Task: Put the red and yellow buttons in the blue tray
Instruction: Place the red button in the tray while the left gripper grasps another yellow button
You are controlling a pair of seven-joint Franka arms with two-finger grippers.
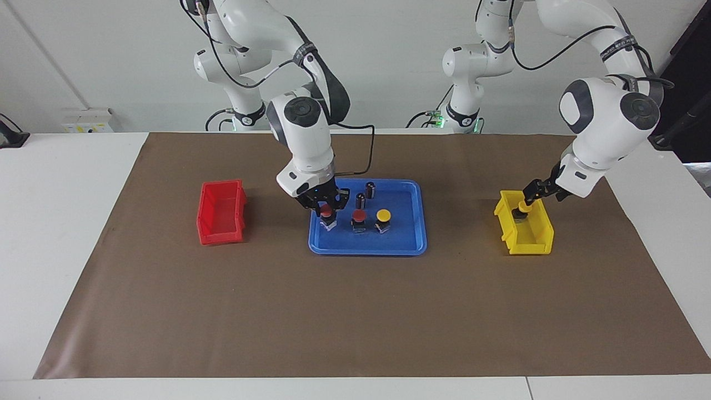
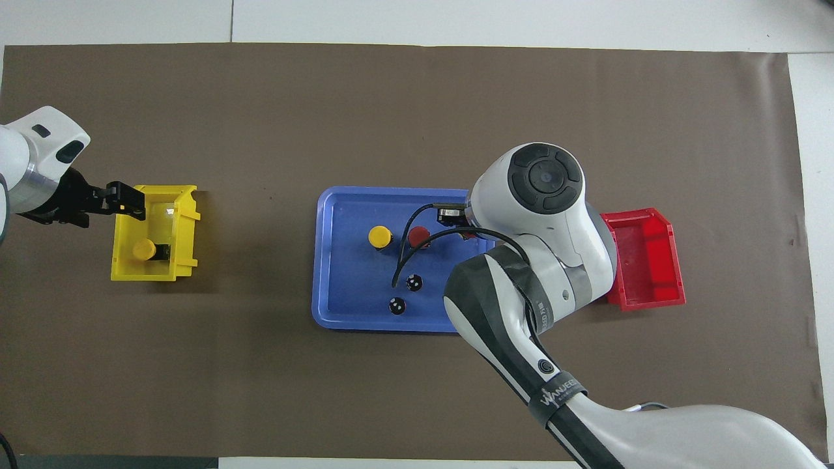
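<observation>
The desk (image 1: 66, 233) is covered by a brown mat (image 1: 355, 311). On the mat the blue tray (image 1: 408, 244) is set midway, with the red bin (image 1: 221, 213) toward the right arm's end and the yellow bin (image 1: 525, 229) toward the left arm's end.

The right claw (image 1: 326, 210) is held above the blue tray and is closed on a red button (image 1: 327, 213), whose base is in the air above the tray floor. Just beside it in a row a second red button (image 1: 359, 220) and a yellow button (image 1: 382, 219) are seen standing in the tray. Two small dark cylinders (image 1: 370, 190) are placed in the tray nearer to the robots than the row.

The left claw (image 1: 524, 203) is held over the yellow bin, its fingers apart well above the other yellow button (image 2: 146, 249), which is still lying in that bin; it is not touched.
</observation>
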